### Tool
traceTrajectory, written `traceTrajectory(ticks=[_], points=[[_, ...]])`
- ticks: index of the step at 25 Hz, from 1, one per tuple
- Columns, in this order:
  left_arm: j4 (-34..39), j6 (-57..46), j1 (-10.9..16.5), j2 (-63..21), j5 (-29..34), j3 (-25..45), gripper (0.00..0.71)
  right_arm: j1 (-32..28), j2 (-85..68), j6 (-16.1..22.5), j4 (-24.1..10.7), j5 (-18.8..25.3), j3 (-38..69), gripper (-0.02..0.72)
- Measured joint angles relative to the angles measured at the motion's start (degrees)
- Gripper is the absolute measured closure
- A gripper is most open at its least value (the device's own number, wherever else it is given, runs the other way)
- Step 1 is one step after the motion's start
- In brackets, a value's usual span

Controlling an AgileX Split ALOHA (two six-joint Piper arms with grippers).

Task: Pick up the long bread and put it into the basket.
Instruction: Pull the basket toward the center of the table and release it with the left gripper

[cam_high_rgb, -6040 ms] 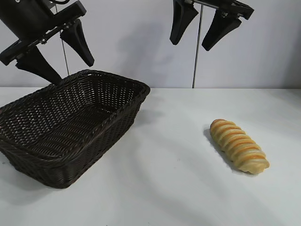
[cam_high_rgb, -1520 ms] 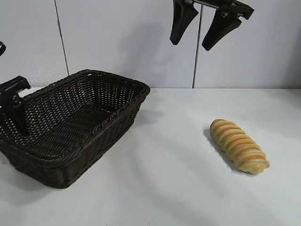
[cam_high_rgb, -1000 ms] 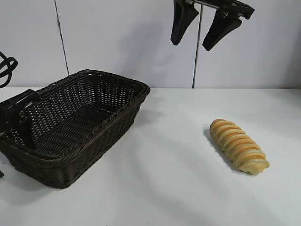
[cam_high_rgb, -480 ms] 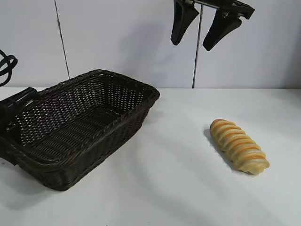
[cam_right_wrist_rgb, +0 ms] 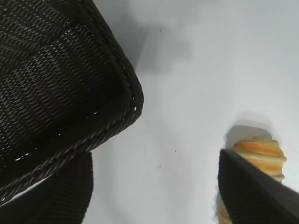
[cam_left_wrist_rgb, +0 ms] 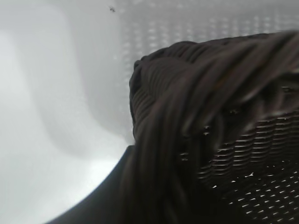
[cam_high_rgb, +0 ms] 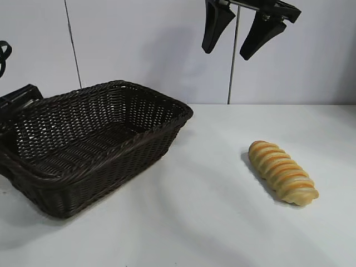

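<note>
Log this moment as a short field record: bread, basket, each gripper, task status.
bread: elongated golden-tan striped loaf, lying on the white table, right of the basket
basket: large dark-brown woven wicker basket, no bread inside, its left end gripped
left gripper: at the basket's left rim, shut on the rim
right gripper: open, high above the table, holding nothing
task status: loaf not yet picked up

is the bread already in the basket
No, the bread lies on the table, well to the right of the basket.
</note>
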Motion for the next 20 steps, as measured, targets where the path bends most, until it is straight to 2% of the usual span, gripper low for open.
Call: traceTrajectory(ticks=[4,11,16,20], points=[[-0.80,5.68,0.68,1.19,2.79,-2.08,0.608,0.00,0.00,0.00,0.00,-0.11,0.00,0.164],[-8.85,28.28,5.25,7.22,10.34,-8.90,0.608,0.00,0.00,0.00,0.00,-0.05,0.00,0.164],[-9.24,41.67,5.36,13.51,18.64,-15.89,0.608,0.00,0.00,0.00,0.00,-0.05,0.00,0.164],[-8.67,46.90,5.36,17.79,21.59,-21.93,0.609,0.00,0.00,0.00,0.00,-0.05,0.00,0.164]])
